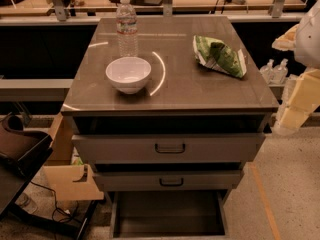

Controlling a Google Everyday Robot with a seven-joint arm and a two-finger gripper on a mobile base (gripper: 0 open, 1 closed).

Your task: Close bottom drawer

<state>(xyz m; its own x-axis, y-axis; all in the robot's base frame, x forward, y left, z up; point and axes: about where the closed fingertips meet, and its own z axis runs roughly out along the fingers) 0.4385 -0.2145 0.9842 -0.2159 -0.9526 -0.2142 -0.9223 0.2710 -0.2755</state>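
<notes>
The bottom drawer is pulled far out at the foot of the grey cabinet. Its dark rectangular tray faces up and looks empty. Its front and handle are cut off by the lower edge of the view. The middle drawer and the top drawer above it each stick out a little, each with a small dark bar handle. My arm comes in at the right edge, and its gripper hangs beside the cabinet's right front corner, higher than the cabinet top and well above the bottom drawer. It touches nothing.
On the cabinet top stand a water bottle, a white bowl and a green chip bag. A dark chair and cardboard sit at the left, with cables on the floor. Small bottles stand behind at the right.
</notes>
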